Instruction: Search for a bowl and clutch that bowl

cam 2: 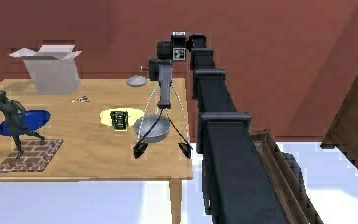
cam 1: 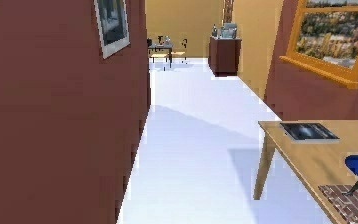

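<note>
A grey metal bowl [cam 2: 152, 127] shows on the wooden table [cam 2: 87, 165], near its right end. The dark arm [cam 2: 227, 130] rises from the arm side view's bottom edge, and the gripper [cam 2: 162, 149] reaches down with its thin fingers [cam 2: 141, 148] on either side of the bowl. The tabletop lies right behind the bowl, so I cannot tell whether the gripper holds anything. A small dark box-shaped object [cam 2: 118, 118] stands just left of the bowl.
On the table stand an open cardboard box [cam 2: 49, 68], a dark statue [cam 2: 14, 118] on a brick-patterned base and a blue disc [cam 2: 25, 123]. The forward view has a white-floored corridor [cam 1: 197, 130], the table's corner [cam 1: 317, 150] at right, and a dark cabinet [cam 1: 224, 55] and chairs [cam 1: 162, 52] far off.
</note>
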Controlling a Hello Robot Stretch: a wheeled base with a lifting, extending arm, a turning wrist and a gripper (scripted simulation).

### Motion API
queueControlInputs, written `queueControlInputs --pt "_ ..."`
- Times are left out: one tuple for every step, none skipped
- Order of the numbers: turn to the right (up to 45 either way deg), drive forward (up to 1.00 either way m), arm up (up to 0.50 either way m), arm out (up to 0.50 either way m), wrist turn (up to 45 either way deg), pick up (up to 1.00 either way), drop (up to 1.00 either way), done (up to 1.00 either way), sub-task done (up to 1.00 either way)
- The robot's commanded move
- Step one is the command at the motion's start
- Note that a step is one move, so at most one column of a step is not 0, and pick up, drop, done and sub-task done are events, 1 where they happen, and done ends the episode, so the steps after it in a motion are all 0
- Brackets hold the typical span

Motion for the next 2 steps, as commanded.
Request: queueControlInputs --pt "0.0 0.00 0.00 0.00 45.0 0.00 0.00 0.00 0.00" --pt "0.0 0.00 0.00 0.00 45.0 0.00 0.00 0.00 0.00"
